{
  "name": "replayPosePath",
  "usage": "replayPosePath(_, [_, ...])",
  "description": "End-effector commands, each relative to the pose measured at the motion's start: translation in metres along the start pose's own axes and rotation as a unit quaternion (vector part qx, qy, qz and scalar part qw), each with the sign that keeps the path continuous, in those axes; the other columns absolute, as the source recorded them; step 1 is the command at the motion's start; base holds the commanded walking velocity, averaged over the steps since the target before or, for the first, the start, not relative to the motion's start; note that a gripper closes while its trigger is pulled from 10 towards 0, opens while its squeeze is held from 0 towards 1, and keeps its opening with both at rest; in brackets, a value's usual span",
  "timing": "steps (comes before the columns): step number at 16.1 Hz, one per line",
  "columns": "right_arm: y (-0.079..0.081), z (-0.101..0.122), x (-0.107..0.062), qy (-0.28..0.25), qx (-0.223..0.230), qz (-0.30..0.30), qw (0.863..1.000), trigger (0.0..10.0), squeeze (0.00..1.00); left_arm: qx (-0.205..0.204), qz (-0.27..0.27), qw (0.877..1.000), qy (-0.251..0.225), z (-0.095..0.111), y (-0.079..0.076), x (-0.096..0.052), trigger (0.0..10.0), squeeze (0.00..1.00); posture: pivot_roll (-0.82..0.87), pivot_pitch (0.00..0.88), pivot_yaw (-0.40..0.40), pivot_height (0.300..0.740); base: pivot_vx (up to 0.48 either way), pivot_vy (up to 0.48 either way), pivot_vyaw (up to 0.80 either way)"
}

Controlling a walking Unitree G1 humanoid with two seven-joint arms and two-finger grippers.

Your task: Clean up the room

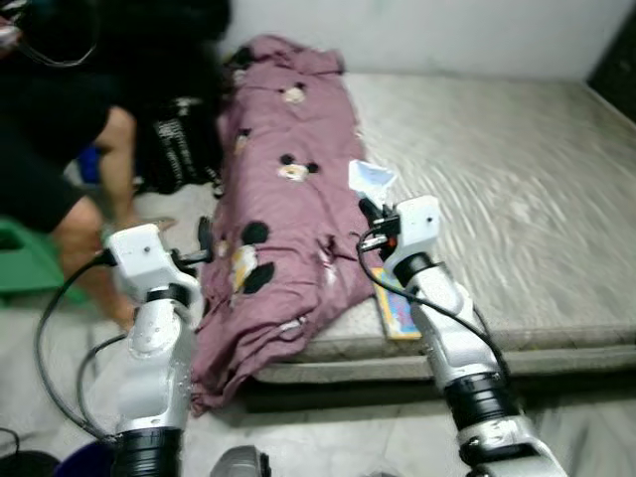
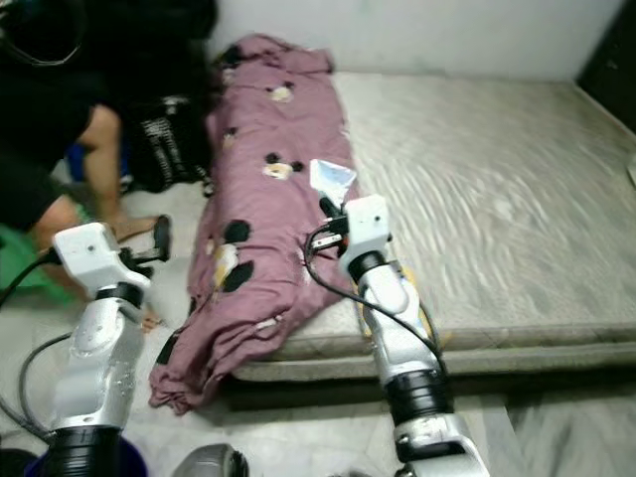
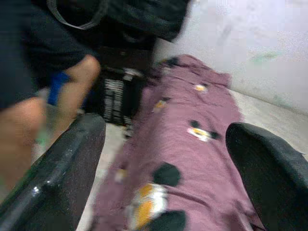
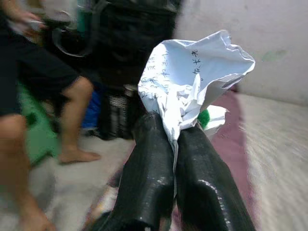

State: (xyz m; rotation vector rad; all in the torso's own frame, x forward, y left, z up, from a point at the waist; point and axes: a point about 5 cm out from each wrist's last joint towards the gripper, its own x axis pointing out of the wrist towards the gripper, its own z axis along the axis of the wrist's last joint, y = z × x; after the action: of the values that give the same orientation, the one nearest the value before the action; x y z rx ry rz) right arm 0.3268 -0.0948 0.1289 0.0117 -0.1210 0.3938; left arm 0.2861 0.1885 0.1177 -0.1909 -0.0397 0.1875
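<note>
I am looking down at a big bare mattress (image 1: pixel 517 189), and I am telling where things are by it.

Off its left side, a person (image 1: pixel 60 149) in dark clothes is sitting low, feet on the pale floor (image 1: pixel 328 442), with bare legs showing. A green thing (image 1: pixel 25 260) is sitting low by those legs. A black bag with white letters (image 1: pixel 179 144) is resting just beside the mattress's left edge, near the white wall (image 1: pixel 447 35).

My left gripper (image 1: pixel 204 241) is hovering off the mattress's left side, next to the blanket. Its two black fingers (image 3: pixel 57 178) are spread wide and are holding nothing.

A purple blanket (image 1: pixel 283 199) with cartoon mouse faces is lying along the left side of the mattress. Its lower end is hanging over the front corner and is touching the floor.

My right gripper (image 1: pixel 369 211) is hanging over the mattress, right at the blanket's right edge. Its fingers (image 4: pixel 149 178) are pinched tight together on a crumpled white paper (image 4: pixel 192 77) with writing on it. The paper is sticking up above the fingertips, so it is up in the air over the mattress.

A flat, colorful book (image 1: pixel 397 308) is lying on the front edge of the mattress, partly under my right arm.
</note>
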Motion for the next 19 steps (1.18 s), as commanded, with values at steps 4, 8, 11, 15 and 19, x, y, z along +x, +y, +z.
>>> replayPosePath(4, [0.003, 0.009, 0.005, -0.016, -0.008, 0.013, 1.000, 10.0, 0.00, 0.012, 0.008, 1.000, -0.017, 0.010, 0.002, -0.002, 10.0, 0.00, 0.08, 0.000, -0.056, 0.740, 0.000, 0.000, 0.80])
replayPosePath(8, [0.006, 0.017, 0.010, -0.025, -0.013, 0.028, 0.999, 10.0, 0.00, 0.022, 0.008, 0.999, -0.038, 0.025, 0.000, 0.000, 10.0, 0.00, 0.09, 0.000, -0.071, 0.740, 0.000, 0.000, 0.80])
replayPosePath(11, [0.009, 0.017, 0.009, -0.024, -0.019, 0.044, 0.999, 10.0, 0.00, 0.031, 0.013, 0.999, -0.024, 0.016, 0.005, -0.008, 10.0, 0.00, 0.09, 0.000, -0.076, 0.740, 0.000, 0.000, 0.80])
replayPosePath(15, [0.009, 0.014, 0.006, -0.022, -0.021, 0.050, 0.998, 10.0, 0.00, 0.034, 0.008, 0.999, -0.003, 0.006, 0.007, -0.013, 10.0, 0.00, 0.08, 0.000, -0.064, 0.740, 0.000, 0.000, 0.80])
replayPosePath(19, [0.010, 0.012, 0.006, -0.022, -0.017, 0.050, 0.998, 10.0, 0.00, 0.040, 0.003, 0.999, -0.006, 0.007, 0.006, -0.009, 10.0, 0.00, 0.08, 0.000, -0.054, 0.740, 0.000, 0.000, 0.80])
